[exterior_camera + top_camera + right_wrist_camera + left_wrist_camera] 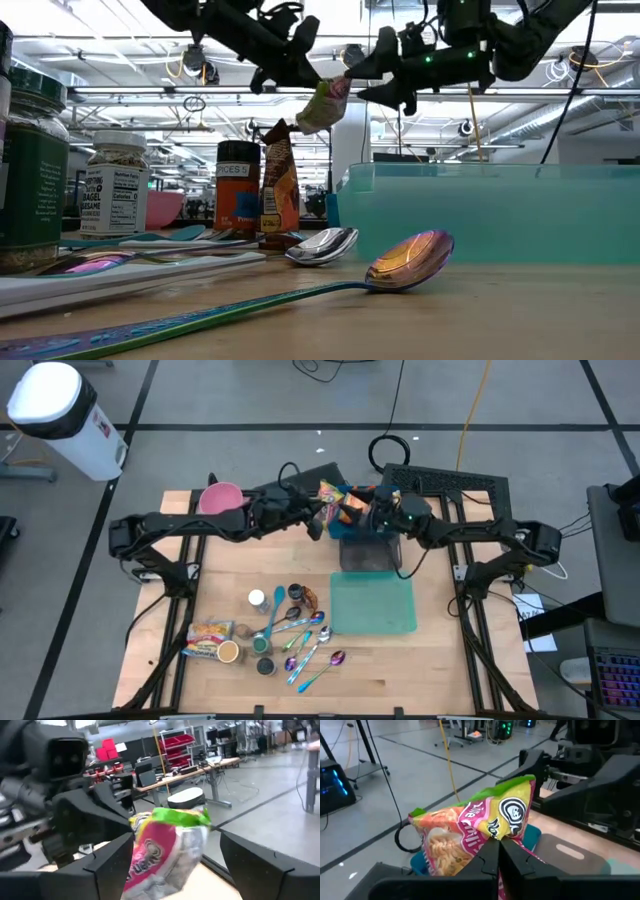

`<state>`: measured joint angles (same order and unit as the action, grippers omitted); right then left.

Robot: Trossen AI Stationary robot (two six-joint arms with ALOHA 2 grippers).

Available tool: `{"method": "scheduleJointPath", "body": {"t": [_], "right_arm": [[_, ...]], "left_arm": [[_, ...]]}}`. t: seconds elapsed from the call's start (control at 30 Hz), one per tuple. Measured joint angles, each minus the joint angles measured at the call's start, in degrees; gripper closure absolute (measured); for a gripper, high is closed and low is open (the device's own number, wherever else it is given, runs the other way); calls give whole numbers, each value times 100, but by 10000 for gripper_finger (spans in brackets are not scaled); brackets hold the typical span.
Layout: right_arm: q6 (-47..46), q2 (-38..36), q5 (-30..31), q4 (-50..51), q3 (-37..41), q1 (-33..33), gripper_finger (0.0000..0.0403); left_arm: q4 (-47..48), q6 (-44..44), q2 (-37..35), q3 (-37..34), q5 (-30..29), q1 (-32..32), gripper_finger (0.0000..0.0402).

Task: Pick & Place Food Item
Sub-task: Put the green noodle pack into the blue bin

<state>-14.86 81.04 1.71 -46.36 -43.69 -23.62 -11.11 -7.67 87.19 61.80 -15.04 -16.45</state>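
Snack bag (480, 827): pink, yellow and green packet, held in the air above the table's far middle, over the dark bin; in the low view it hangs tilted between the two arms.
Left gripper (499, 857): fingers pressed together on the packet's side edge, carrying it.
Right gripper (172, 865): fingers spread wide, one on each side of the packet; I cannot tell whether they touch it, but they do not look clamped on it.
Arms: both reach in from the table's sides and meet at the far middle, the grippers close together.
Bin (362, 550): dark, at the far middle, under the grippers.
Teal tray (373, 605): flat on the table, just nearer than the bin.
Pink bowl (221, 498): far left, beside the left arm.
Spoons (305, 640): several shiny ones, fanned out on the wood left of the tray.
Jars (113, 195): spice jars standing near the spoons, with another packet (208, 636) lying at the near left.
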Motion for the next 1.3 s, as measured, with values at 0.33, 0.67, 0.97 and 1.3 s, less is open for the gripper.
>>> {"method": "scheduleJointPath", "body": {"t": [0.33, 0.67, 0.97, 1.3], "right_arm": [[-99, 262, 276, 46, -104, -164, 150], [-56, 260, 255, -11, -104, -181, 326], [170, 257, -34, -12, -104, -181, 399], [204, 203, -246, 10, -104, -267, 402]], "left_arm": [[-53, 7, 62, 0, -3, -9, 391], [-79, 47, 62, 0, -3, -9, 386], [-71, 128, 60, 0, -3, -9, 387], [-36, 668, 60, 0, 281, 13, 392]]}}
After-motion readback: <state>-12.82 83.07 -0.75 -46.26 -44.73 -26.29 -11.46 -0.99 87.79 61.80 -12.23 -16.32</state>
